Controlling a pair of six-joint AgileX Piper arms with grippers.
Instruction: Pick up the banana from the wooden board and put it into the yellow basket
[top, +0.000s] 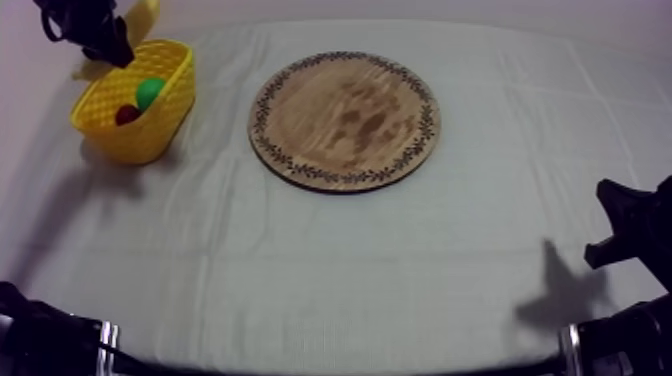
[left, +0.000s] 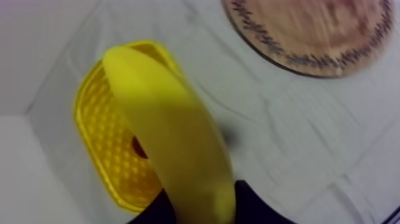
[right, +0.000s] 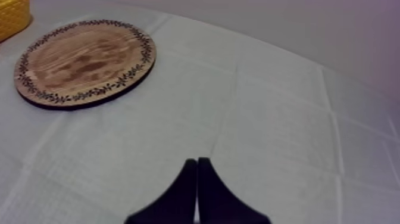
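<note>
One wooden board (top: 345, 120) is laid beside the yellow basket (top: 150, 135), in which a green fruit (top: 150, 92) and a small red fruit (top: 127, 114) are held. The banana (left: 172, 137) is clamped over the basket by the left gripper (left: 202, 207); the right gripper (right: 196, 170) is closed, empty.

The left claw (top: 116, 47) holds the banana (top: 143, 17) above the yellow basket (top: 142, 135).
</note>
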